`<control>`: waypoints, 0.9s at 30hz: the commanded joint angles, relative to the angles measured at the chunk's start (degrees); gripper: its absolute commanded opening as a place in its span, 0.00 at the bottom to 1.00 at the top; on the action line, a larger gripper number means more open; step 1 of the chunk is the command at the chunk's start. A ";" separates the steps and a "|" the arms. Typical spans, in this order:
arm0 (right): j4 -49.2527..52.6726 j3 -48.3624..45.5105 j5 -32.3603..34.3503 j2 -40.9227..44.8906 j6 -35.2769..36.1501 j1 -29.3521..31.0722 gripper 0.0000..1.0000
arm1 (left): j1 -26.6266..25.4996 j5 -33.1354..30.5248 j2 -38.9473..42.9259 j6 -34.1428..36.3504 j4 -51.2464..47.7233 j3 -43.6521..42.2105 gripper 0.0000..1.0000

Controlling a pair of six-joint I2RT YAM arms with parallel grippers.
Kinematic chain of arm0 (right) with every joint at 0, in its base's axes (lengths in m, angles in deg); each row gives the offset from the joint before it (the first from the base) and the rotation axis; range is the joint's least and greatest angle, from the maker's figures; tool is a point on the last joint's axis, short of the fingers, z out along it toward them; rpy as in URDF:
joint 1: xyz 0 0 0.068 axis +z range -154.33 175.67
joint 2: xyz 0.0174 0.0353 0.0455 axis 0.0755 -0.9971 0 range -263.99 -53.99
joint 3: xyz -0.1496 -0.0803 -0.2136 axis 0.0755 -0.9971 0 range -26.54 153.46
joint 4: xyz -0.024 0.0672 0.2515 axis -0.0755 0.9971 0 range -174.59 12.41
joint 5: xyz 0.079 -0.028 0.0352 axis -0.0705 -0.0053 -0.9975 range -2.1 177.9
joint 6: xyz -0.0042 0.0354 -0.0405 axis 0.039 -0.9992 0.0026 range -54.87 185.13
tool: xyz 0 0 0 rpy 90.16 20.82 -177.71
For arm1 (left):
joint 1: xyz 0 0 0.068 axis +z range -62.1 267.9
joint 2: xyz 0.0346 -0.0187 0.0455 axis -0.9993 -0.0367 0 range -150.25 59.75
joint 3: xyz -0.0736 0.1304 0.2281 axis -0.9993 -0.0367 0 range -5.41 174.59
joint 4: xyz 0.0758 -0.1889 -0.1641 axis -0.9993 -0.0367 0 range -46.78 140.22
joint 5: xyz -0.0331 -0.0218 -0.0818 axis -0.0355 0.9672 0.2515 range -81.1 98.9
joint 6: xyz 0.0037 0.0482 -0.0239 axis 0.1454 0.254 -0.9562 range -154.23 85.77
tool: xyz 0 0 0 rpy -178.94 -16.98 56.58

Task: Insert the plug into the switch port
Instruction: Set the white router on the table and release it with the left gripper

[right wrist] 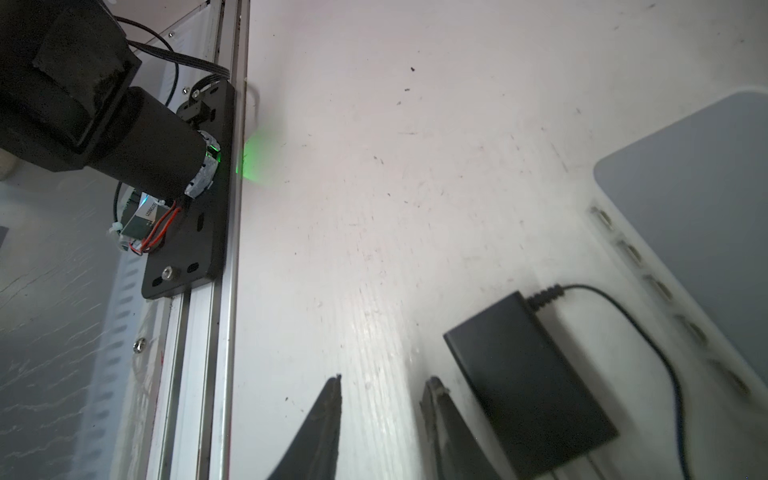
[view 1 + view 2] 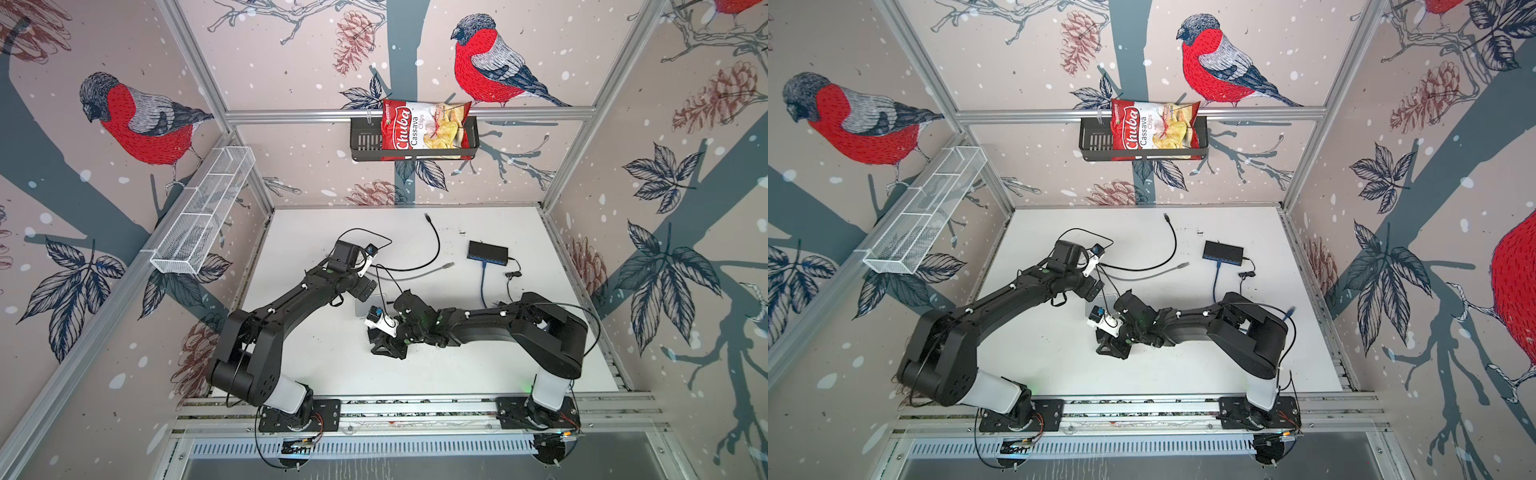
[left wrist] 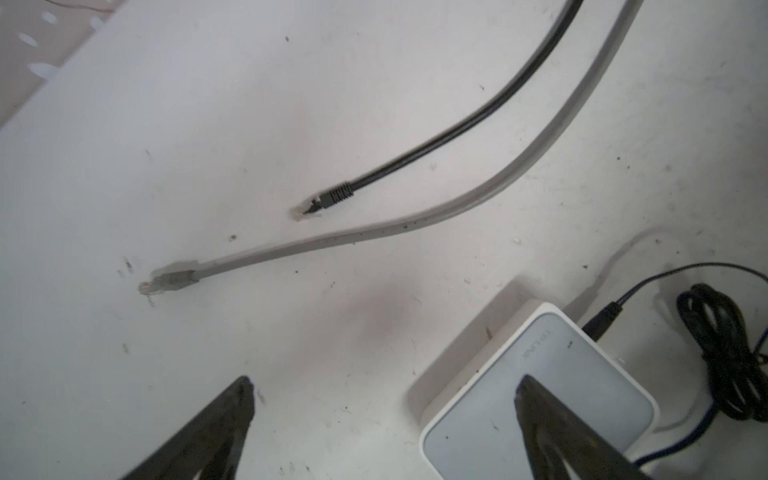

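Two loose cables lie on the white table: a grey flat one ending in a plug (image 3: 166, 282) (image 2: 448, 264) and a black one with its plug (image 3: 328, 199) (image 2: 427, 216). A white switch (image 3: 540, 395) (image 2: 360, 307) sits mid-table, its row of ports (image 1: 656, 286) showing in the right wrist view. My left gripper (image 3: 384, 386) (image 2: 365, 291) hangs open over the switch's edge, one finger above its top, holding nothing. My right gripper (image 1: 384, 386) (image 2: 386, 347) stands a little open and empty, near the table beside a black power adapter (image 1: 528, 386).
A black switch (image 2: 488, 250) with a blue cable (image 2: 483, 282) plugged in lies at the back right. A coiled black lead (image 3: 727, 353) lies next to the white switch. The left arm's base plate (image 1: 187, 199) and the front rail are near my right gripper.
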 commanded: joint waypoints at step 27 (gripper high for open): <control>8.32 2.41 15.78 -4.32 0.56 -1.30 0.36 | 6.65 -6.02 18.03 -25.07 11.23 -6.42 0.97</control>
